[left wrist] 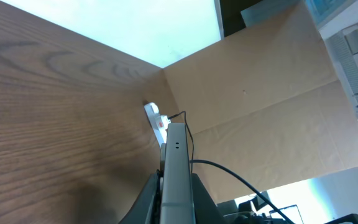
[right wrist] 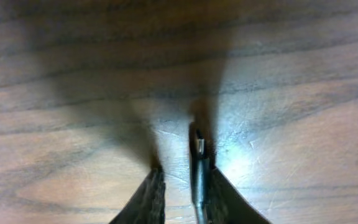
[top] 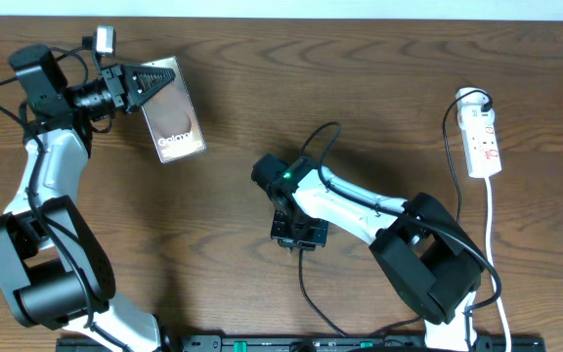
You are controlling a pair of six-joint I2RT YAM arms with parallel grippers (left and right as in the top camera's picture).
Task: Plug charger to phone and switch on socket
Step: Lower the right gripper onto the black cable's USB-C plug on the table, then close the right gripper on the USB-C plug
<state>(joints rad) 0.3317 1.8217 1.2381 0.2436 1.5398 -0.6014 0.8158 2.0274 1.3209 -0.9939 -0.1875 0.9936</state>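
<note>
The phone [top: 176,122], a brown-grey slab with white "Galaxy" lettering, is at the upper left with my left gripper [top: 152,83] shut on its near end. In the left wrist view its pale edge [left wrist: 177,155] runs out from between the fingers of that gripper [left wrist: 176,190]. My right gripper [top: 296,238] points down at the table's middle. The charger [top: 302,281] trails from it toward the front edge. Its small plug tip [right wrist: 199,148] lies against the right finger, and a strip of table shows between it and the left finger, so the right gripper [right wrist: 182,173] is narrowly open. The socket [top: 484,137] lies far right.
The white power strip [left wrist: 157,122] also shows far off in the left wrist view, by a brown cardboard wall [left wrist: 260,93]. Its white cord [top: 493,244] runs toward the front edge. A thin black cable [top: 326,129] loops beside the right arm.
</note>
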